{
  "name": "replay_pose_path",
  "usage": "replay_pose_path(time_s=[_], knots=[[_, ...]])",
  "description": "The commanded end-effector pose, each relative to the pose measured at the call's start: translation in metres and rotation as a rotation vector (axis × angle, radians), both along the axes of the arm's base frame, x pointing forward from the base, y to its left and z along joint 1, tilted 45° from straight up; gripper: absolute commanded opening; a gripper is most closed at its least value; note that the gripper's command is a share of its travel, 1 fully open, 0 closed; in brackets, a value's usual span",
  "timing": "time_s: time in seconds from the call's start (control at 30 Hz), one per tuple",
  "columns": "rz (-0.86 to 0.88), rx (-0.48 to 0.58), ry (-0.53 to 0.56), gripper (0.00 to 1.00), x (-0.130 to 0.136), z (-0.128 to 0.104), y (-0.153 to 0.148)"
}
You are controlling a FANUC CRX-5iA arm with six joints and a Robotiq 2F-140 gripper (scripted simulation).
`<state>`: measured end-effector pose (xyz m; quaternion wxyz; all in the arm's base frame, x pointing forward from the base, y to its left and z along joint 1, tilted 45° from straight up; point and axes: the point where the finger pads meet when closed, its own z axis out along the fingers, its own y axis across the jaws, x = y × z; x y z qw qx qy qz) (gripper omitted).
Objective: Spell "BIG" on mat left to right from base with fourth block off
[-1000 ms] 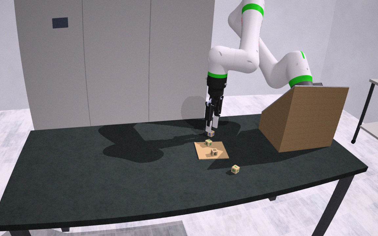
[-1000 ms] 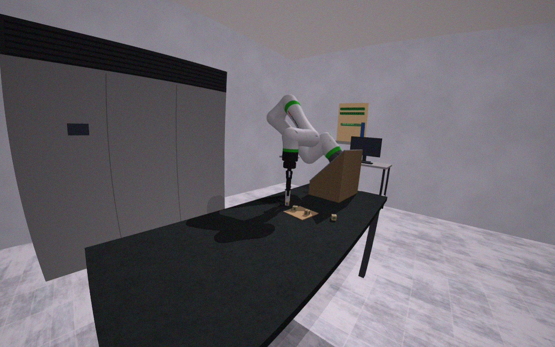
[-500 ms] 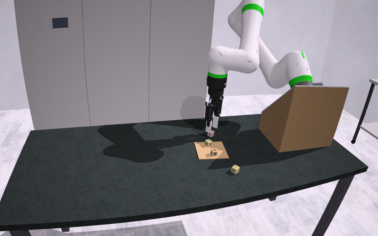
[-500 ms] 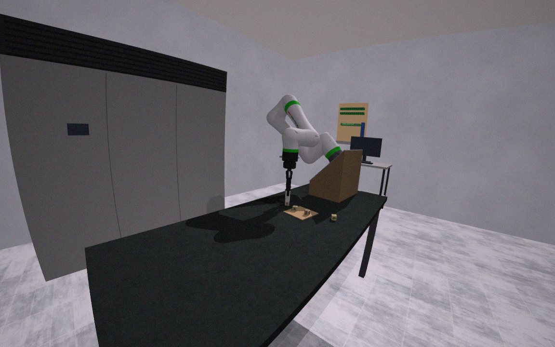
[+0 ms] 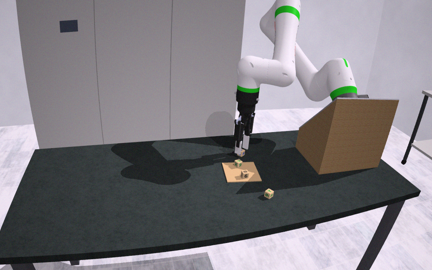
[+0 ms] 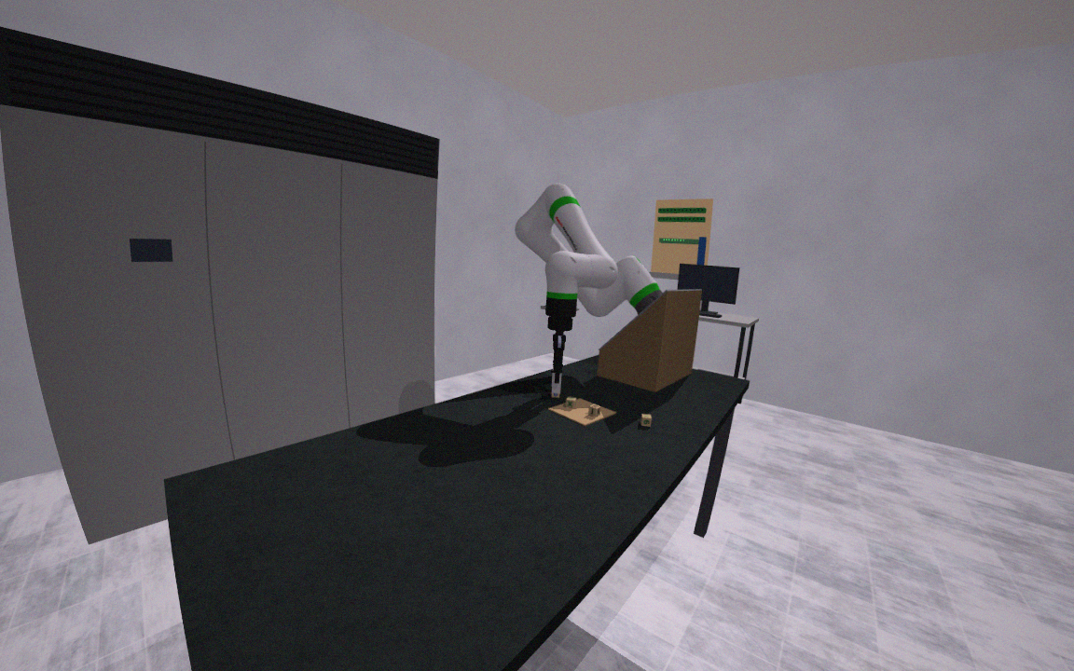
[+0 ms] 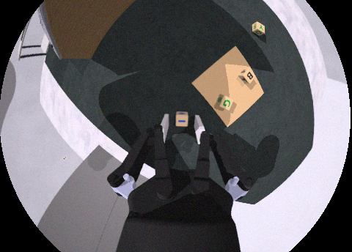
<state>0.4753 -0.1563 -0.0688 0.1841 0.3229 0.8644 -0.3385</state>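
A tan mat (image 5: 240, 171) lies on the dark table. On it stand a block with a green G (image 5: 238, 163) near its far corner and a block with a black B (image 5: 245, 173) towards the middle; both also show in the wrist view, the G block (image 7: 226, 102) and the B block (image 7: 248, 76). A block with a blue I (image 5: 241, 153) rests on the table just beyond the mat's far edge. My gripper (image 5: 240, 150) points straight down with its fingers partly open on either side of the I block (image 7: 182, 119). A fourth block with a green letter (image 5: 269, 193) lies off the mat, nearer the front edge.
A large slanted wooden box (image 5: 345, 134) stands on the table to the right of the mat, in front of the arm's base. Grey cabinets stand behind the table. A shelf stands at the far right.
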Motion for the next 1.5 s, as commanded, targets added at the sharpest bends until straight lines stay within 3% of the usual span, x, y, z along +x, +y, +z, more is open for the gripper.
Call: replay_pose_path(time_s=[0.0,0.77,0.8,1.33,1.37,1.47], knots=[[0.000,0.000,-0.001,0.37,0.0010,-0.0050,-0.0048],[0.000,0.000,-0.001,0.37,0.0021,-0.0134,-0.0132],[0.000,0.000,-0.001,0.25,0.0021,-0.0134,-0.0132],[0.000,0.000,-0.001,0.25,0.0021,-0.0134,-0.0132],[0.000,0.000,-0.001,0.13,0.0021,-0.0134,-0.0132],[0.000,0.000,-0.001,0.13,0.0021,-0.0134,-0.0132]])
